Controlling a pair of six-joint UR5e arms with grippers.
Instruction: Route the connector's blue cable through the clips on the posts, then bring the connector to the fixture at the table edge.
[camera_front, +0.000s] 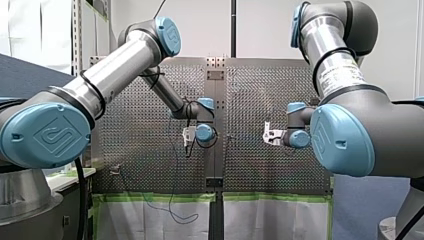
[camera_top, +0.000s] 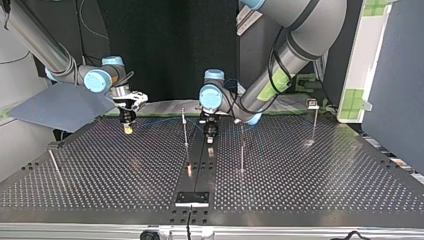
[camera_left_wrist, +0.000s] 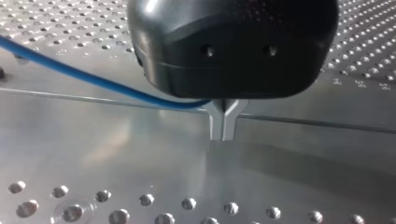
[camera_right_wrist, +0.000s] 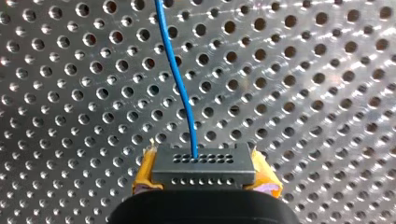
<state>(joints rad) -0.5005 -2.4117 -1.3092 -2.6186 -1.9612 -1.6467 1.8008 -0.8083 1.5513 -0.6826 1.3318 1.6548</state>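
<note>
Yellow pads (camera_right_wrist: 264, 179) of my right gripper (camera_right_wrist: 204, 178) are shut on a small grey connector (camera_right_wrist: 201, 161). The blue cable (camera_right_wrist: 180, 84) leaves the connector's face and runs ahead over the perforated table. In the top view this gripper (camera_top: 128, 125) hangs just above the table at the back left. My left gripper (camera_left_wrist: 224, 135) has its metal fingers pressed together, and the blue cable (camera_left_wrist: 93, 80) runs in from the side and ends between them. In the top view my left gripper (camera_top: 210, 132) sits low between two thin posts (camera_top: 185, 127) (camera_top: 242, 150).
A third post (camera_top: 314, 122) with a clip on top stands at the top view's back right. A leaning rod (camera_top: 54, 167) is at its left. A black fixture plate (camera_top: 192, 198) lies at the near table edge. A seam between the table plates crosses behind my left fingers.
</note>
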